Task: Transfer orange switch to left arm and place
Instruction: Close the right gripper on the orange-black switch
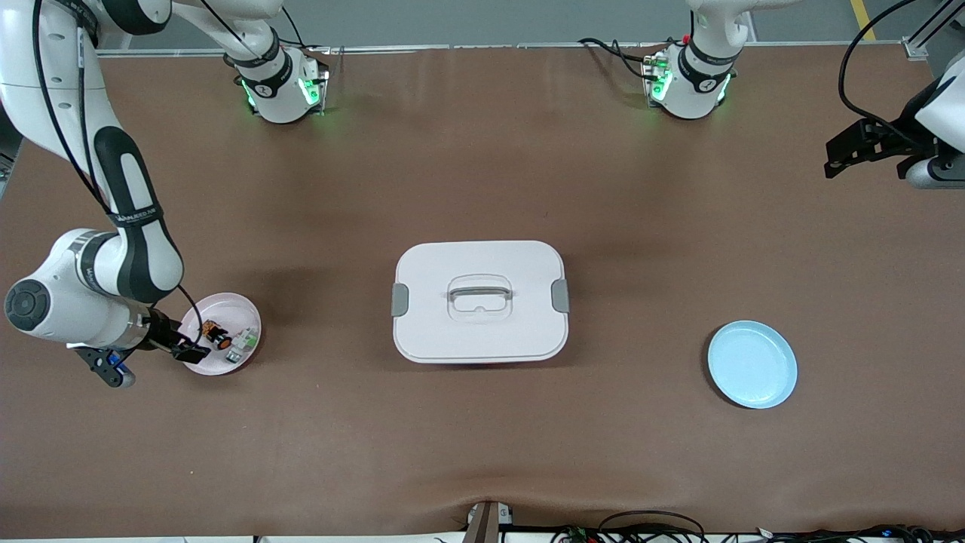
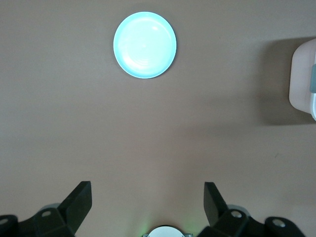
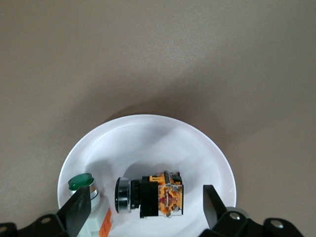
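The orange switch (image 1: 215, 334) lies on its side on a pink plate (image 1: 234, 305) toward the right arm's end of the table. In the right wrist view the switch (image 3: 150, 194) shows a black body with an orange block end. My right gripper (image 1: 193, 350) is low over the plate, open, with the switch below its fingers (image 3: 213, 205) and not touched by them. The white box (image 1: 479, 300) stands in the middle of the table. My left gripper (image 1: 848, 151) is open and empty, held high over the left arm's end of the table; it waits.
A small white-and-green component (image 1: 241, 345) lies beside the switch on the pink plate, close to one right finger (image 3: 80, 207). A blue plate (image 1: 752, 364) sits toward the left arm's end; it also shows in the left wrist view (image 2: 144, 45), with a corner of the box (image 2: 303, 79).
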Available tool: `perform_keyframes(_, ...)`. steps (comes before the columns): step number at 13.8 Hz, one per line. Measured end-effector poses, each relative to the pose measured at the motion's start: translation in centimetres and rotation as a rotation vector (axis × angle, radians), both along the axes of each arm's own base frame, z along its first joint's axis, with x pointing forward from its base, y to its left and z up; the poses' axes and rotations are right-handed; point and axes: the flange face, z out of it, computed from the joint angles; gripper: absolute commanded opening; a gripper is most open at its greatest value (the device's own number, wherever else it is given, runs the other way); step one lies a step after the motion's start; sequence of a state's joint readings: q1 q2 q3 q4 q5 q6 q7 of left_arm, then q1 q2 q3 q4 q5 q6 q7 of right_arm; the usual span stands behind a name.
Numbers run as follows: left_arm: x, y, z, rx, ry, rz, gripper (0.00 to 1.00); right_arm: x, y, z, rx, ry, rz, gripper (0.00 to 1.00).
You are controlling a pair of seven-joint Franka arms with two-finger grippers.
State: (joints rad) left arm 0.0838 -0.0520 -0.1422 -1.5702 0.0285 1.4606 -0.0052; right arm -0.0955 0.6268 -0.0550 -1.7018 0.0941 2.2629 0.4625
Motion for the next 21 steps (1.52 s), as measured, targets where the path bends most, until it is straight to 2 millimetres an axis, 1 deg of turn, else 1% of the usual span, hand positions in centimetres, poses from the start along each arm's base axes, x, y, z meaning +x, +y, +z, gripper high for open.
perform_keyframes(4, 0.0, 0.0, 0.0, 0.000, 0.000, -0.001, 1.00, -0.4, 0.3, -1.4, -0.002, -0.010, 0.002, 1.00)
perform_keyframes(16, 0.0, 0.0, 0.0, 0.000, 0.001, -0.001, 1.00, -1.2, 1.0, -2.7, 0.007, 0.016, 0.007, 1.00)
perform_keyframes(21, 0.0, -0.1, 0.0, 0.000, 0.002, -0.001, 1.00, -1.4, 1.1, -3.7, 0.010, 0.031, 0.008, 1.00)
